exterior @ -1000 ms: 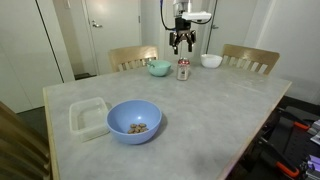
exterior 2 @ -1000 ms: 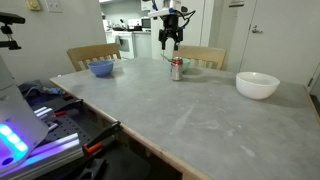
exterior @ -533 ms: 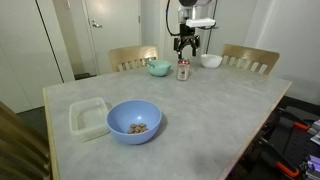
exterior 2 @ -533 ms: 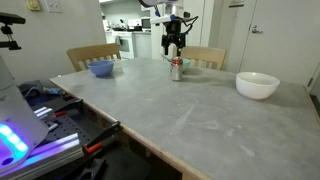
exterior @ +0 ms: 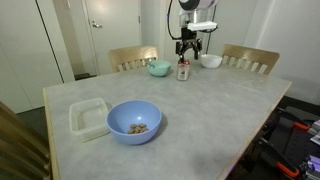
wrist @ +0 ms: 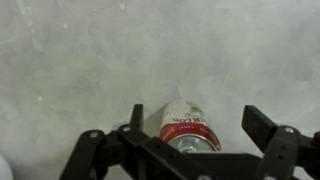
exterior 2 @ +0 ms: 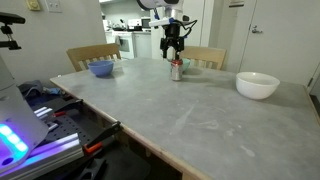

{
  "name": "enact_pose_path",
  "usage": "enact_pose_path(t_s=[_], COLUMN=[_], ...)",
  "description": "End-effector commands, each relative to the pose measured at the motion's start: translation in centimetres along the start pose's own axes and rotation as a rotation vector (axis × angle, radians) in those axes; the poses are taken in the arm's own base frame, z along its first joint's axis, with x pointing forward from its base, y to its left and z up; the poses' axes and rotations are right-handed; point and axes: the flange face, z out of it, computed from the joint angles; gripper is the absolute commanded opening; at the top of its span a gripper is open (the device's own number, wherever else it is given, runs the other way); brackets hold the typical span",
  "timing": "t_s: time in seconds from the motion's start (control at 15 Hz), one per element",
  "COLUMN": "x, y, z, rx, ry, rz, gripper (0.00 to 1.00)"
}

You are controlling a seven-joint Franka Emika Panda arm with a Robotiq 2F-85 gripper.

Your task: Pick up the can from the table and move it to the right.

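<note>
I see a blue bowl (exterior: 134,121) (scraps inside) and clear tub (exterior: 88,117) by the table (exterior: 210,110) front edge; teal bowl (exterior: 159,68), white bowl (exterior: 211,60) along the far edge.

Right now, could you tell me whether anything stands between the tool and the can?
Nothing visible does: the open tool hangs directly above the can, which shows between its jaws in the wrist view, on bare table.

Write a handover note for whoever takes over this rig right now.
Gripper: open, jaws wide, right above the can, not gripping it.
Can: upright on the table, between teal bowl and white bowl.
Done: approach lined up over the can.
Left: lower, close on the can, lift, move it right, set it down.
</note>
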Motion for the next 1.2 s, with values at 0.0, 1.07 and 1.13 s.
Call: enact_pose_path(t_s=[0.0,1.07,1.13], x=[-0.33,-0.68,-0.69], y=[0.20,0.19,0.18], z=[0.58,1.05,1.08], rx=[0.006,0.012,0.013], ry=[-0.005,-0.013,-0.012], rz=[0.008,0.008,0.007], gripper=[1.00,1.00,1.00])
